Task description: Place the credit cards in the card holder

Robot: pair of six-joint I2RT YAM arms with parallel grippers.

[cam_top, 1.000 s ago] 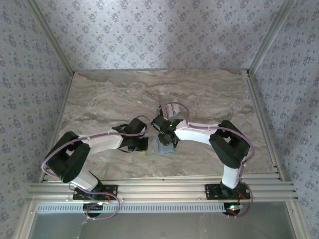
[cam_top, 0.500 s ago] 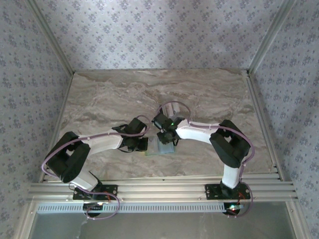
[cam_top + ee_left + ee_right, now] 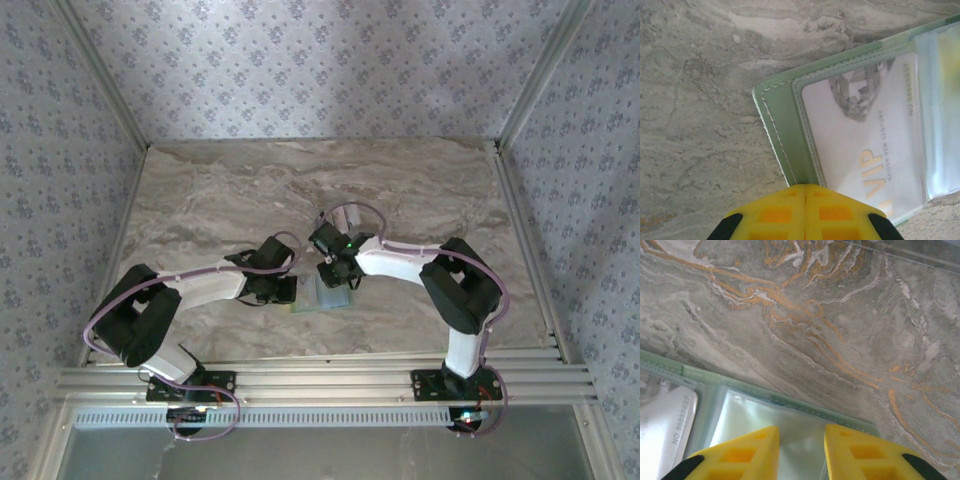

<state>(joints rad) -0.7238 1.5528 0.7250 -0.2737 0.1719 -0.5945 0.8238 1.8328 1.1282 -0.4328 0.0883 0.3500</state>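
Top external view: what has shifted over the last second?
The right gripper drew back slightly toward the table's far side and now hovers over the card holder with its jaws apart and empty. The left gripper stayed shut at the holder's edge, and the holder did not move.

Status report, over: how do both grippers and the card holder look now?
Left gripper shut at card holder edge. Right gripper open above its clear pocket. White card in a pocket. No obstruction seen.

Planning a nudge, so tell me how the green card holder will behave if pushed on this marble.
Probably floppy: the card holder is thin stitched sheet with clear pockets. Likely light and flat, so it should slide, not tip.
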